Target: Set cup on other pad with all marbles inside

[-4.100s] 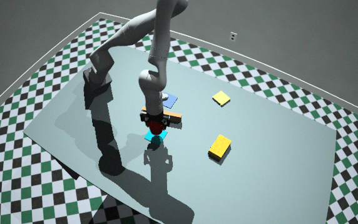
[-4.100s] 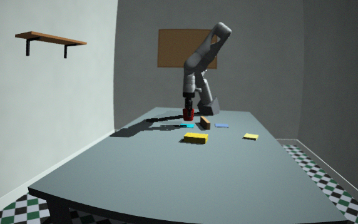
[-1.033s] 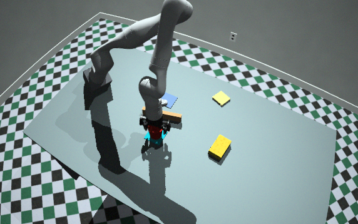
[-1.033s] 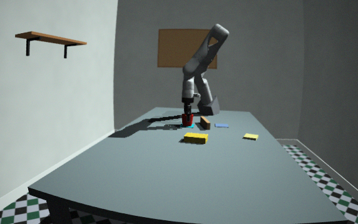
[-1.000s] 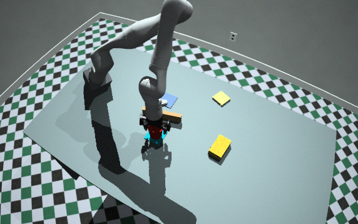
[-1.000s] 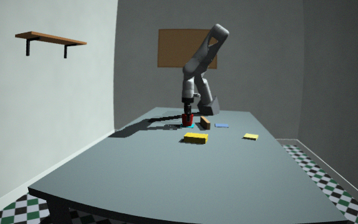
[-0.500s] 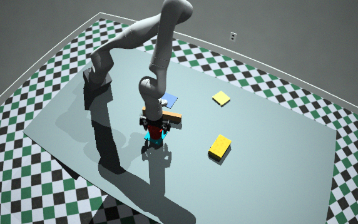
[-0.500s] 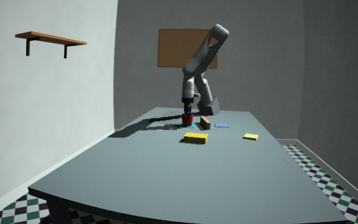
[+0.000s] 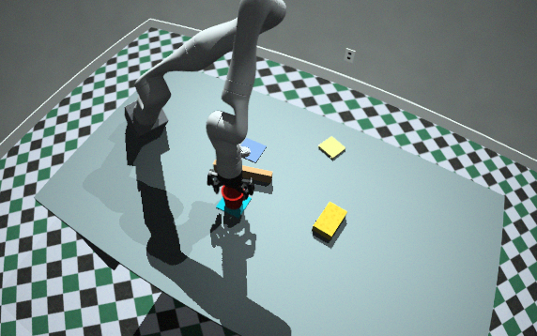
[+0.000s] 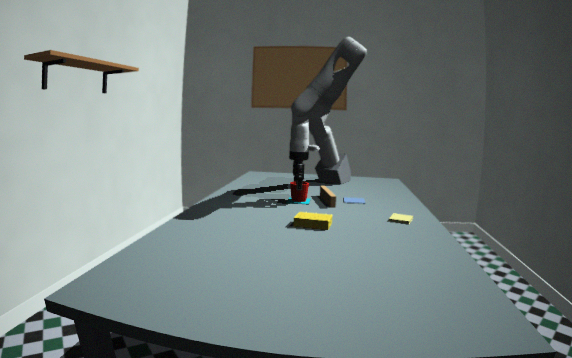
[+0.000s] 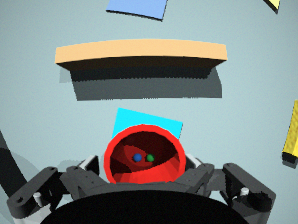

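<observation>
The red cup [image 9: 232, 198] stands upright on the cyan pad [image 9: 233, 206]; it also shows in the exterior view [image 10: 299, 191]. In the wrist view the cup [image 11: 145, 159] holds marbles, a blue and a green one visible, with the cyan pad [image 11: 145, 123] showing behind it. My gripper [image 9: 231, 182] [image 11: 140, 164] is just above the cup, fingers spread wide on either side of its rim, open and not touching it. The light blue pad [image 9: 253, 149] lies beyond the wooden rail [image 9: 253, 173].
The rail [image 11: 141, 51] lies between the two pads. A yellow sponge block [image 9: 329, 220] lies to the right, and a flat pale yellow pad [image 9: 331, 146] lies farther back right. The arm's base [image 9: 145, 117] stands at the table's left rear.
</observation>
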`<action>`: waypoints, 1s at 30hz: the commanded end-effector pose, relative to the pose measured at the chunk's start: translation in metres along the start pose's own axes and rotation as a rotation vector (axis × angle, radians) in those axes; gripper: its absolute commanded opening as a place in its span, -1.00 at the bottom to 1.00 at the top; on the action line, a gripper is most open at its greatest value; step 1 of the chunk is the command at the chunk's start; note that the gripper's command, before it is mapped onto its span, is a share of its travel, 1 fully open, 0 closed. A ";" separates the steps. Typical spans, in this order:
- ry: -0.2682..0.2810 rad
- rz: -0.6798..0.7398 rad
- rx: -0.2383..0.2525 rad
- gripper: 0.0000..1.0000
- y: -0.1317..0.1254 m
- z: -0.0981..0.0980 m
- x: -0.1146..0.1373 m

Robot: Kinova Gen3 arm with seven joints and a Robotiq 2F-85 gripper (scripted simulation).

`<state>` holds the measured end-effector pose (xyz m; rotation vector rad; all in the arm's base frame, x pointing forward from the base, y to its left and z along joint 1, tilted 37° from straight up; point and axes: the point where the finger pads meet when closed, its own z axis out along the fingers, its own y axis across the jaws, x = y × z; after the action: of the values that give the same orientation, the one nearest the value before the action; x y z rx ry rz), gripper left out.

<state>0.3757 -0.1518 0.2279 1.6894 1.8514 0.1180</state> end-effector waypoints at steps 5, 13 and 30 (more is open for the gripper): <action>0.004 -0.012 -0.009 1.00 0.004 -0.024 0.004; 0.004 -0.012 -0.009 1.00 0.004 -0.043 0.004; 0.004 -0.012 -0.009 1.00 0.004 -0.051 0.004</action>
<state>0.3540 -0.1302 0.2687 1.6743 1.8613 0.1245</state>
